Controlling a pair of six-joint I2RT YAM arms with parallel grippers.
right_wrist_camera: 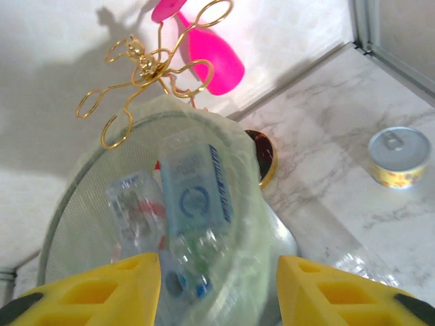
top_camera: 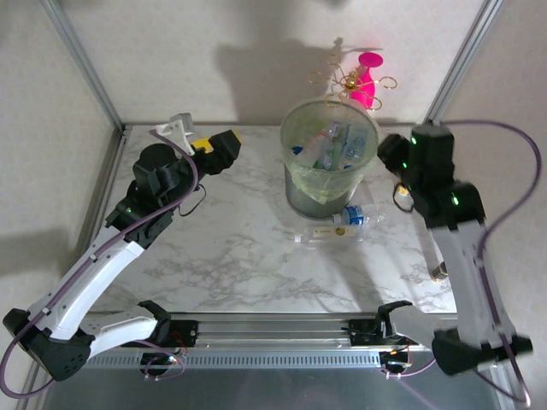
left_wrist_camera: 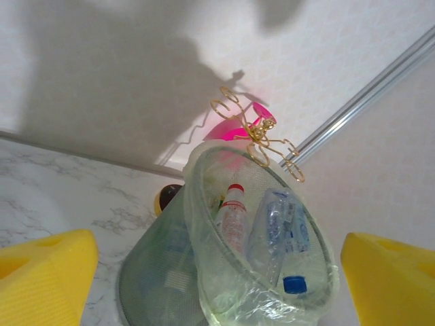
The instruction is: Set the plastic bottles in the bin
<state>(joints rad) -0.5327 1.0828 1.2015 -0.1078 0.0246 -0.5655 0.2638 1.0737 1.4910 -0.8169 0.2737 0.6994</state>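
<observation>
The bin (top_camera: 301, 183) is a pale green mesh bucket with a bag liner, standing at the back centre of the table. Several plastic bottles (top_camera: 329, 143) lie inside it: a red-capped one (left_wrist_camera: 232, 214), a clear one with a blue cap (left_wrist_camera: 280, 234) and a blue-labelled one (right_wrist_camera: 194, 193), which is blurred. Two more bottles lie on the table in front of the bin: one with a blue label (top_camera: 355, 215) and a clear one (top_camera: 329, 236). My left gripper (top_camera: 224, 147) hangs open left of the bin (left_wrist_camera: 160, 285). My right gripper (right_wrist_camera: 219, 272) is open over the bin's right rim.
A pink-and-gold ornament (top_camera: 359, 77) stands behind the bin. A dark round thing with a yellow rim (right_wrist_camera: 262, 156) sits at the bin's far side. A small silver-topped can (right_wrist_camera: 399, 156) stands on the marble at the right. Metal frame posts (top_camera: 85, 60) mark the back corners.
</observation>
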